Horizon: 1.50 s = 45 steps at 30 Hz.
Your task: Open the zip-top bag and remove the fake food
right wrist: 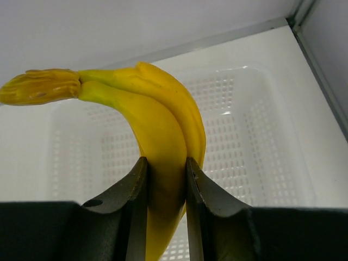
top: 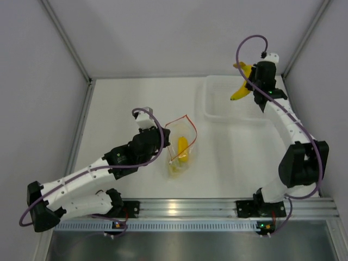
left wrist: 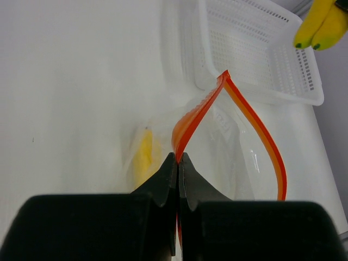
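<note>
The small clear crinkly zip-top bag w/ orange-red zipper strip (top: 184, 130) hung over the white table (top: 130, 103), approx. mid-table, just right of my left pincer (left wrist: 178, 161). That pincer was clamped on the strip's left side, so the bag's mouth stood up off the table. A smaller yellow ridged fruit (top: 183, 148) lay inside the bag. The rigid clear perforated plastic tray (top: 213, 114) sat behind & right of the bag, apart from it. My right pincer (right wrist: 166, 174) held the yellow plastic banana bunch (top: 241, 90) above the tray, not touching it.
</note>
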Available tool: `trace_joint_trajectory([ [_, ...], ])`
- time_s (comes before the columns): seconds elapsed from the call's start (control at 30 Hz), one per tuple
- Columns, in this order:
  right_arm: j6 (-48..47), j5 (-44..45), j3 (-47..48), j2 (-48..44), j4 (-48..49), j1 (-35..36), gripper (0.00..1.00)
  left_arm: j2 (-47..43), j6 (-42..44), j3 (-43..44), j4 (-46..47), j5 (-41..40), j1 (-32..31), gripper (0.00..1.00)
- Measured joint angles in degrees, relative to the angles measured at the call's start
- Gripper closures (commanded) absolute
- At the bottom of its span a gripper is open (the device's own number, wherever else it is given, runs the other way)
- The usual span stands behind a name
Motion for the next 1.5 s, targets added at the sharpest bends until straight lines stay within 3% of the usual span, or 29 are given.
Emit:
trace_joint_trajectory([
  [0.23,-7.9,0.4,14.6,14.2,-11.9,-6.0,1.0,-1.2,1.1,0.3,-2.6,1.4,0.3,1.0],
  [0.47,-18.1,1.0,23.3,24.0,-18.1,-9.0,1.0,-1.9,1.9,0.3,-3.6,3.7,0.6,1.0],
  [0.6,-21.3,1.1,23.8,27.1,-19.2,-9.4,0.98,-2.9,2.3,0.3,-3.7,4.5,0.7,1.0],
  [0.7,-22.4,0.6,23.7,28.3,-19.9,-9.4,0.75,-3.5,2.3,0.3,-3.9,4.8,0.7,1.0],
  [0.87,-22.8,0.2,23.6,28.5,-19.9,-9.4,0.53,-3.8,2.5,0.3,-4.2,4.8,0.7,1.0],
  [0.9,-22.7,0.1,23.6,28.5,-19.9,-9.4,0.42,-3.8,2.7,0.3,-4.3,4.8,0.7,1.0],
  [0.97,-22.4,-0.2,23.6,28.5,-19.9,-9.4,0.38,-3.8,3.0,0.3,-4.3,4.8,0.7,1.0],
  [1.0,-22.5,-0.3,23.6,28.5,-19.9,-9.4,0.31,-3.8,3.1,0.3,-4.3,4.9,0.7,1.0],
  [1.17,-21.7,-0.7,23.6,28.4,-20.4,-9.3,0.31,-3.7,3.4,0.4,-4.5,5.0,0.7,1.0],
  [1.3,-18.0,-2.2,22.3,25.1,-21.9,-8.4,0.38,-3.2,3.4,0.8,-4.7,5.2,0.7,1.0],
  [1.5,-8.1,-11.0,10.8,4.7,-21.5,-1.4,0.53,-1.7,1.6,2.1,-4.8,5.3,0.7,1.0],
])
